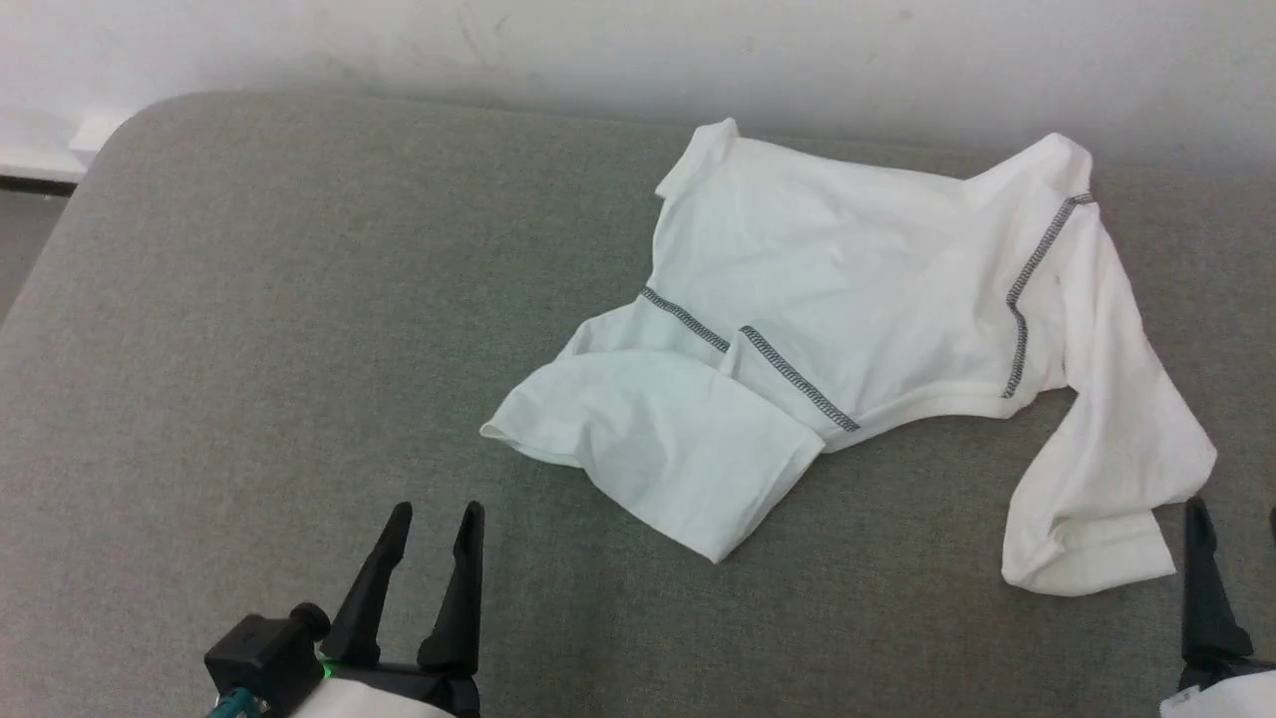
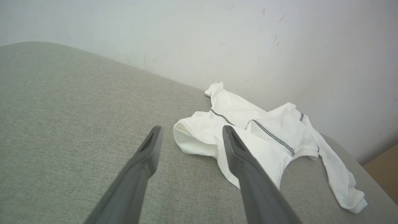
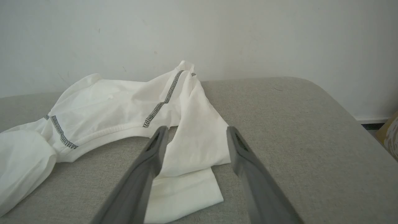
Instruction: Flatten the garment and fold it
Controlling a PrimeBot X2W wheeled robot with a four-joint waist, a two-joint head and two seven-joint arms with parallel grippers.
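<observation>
The left gripper (image 1: 439, 511) has long tapered black fingers (image 1: 371, 593).

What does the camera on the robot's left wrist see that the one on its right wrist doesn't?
Left wrist: the left gripper, open, pointing toward the garment's folded-over sleeve. Right wrist: the right gripper, open, pointing at the other sleeve and its cuff, with the rounded corner of the grey padded surface beyond. Both: the same white garment, crumpled and not yet flattened, on that surface against a white wall.
</observation>
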